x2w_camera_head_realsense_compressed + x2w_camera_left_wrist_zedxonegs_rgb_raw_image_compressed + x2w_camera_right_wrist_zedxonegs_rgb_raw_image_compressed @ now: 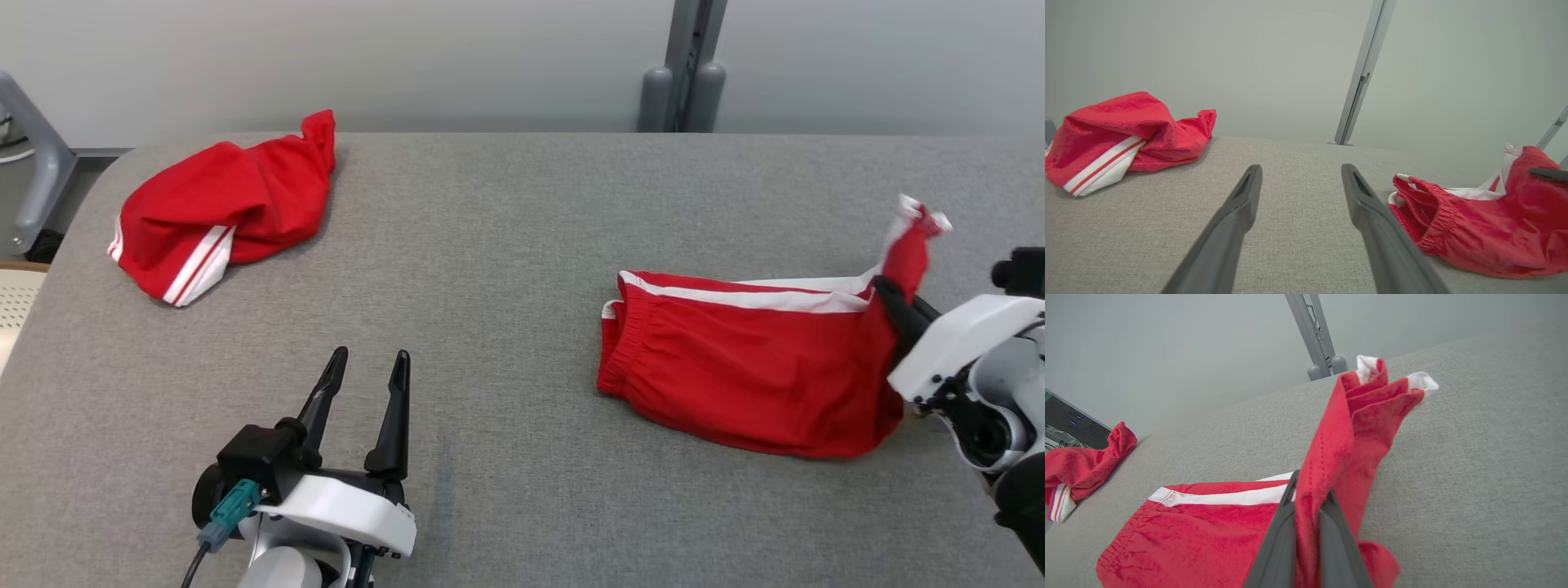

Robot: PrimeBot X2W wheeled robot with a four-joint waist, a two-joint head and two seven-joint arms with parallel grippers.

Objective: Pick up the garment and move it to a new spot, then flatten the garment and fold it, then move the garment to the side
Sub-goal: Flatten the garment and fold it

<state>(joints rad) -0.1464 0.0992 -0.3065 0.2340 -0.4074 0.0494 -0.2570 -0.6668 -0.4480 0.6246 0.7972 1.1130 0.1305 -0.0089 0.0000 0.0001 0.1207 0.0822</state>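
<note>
Shorts (735,384) lying crosswise, waistband (624,351) leftward, right fingers (1280,539) clamped on raised hem (910,237), left fingers (396,408) apart

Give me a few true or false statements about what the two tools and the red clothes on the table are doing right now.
The right tool is shut on one end of the red shorts. True.
The left tool grips the crumpled red garment. False: it stands open and empty, apart from that garment.
Both garments rest on the grey table. True.
The red shorts lie fully flat. False: the pinched end is raised off the table.
</note>
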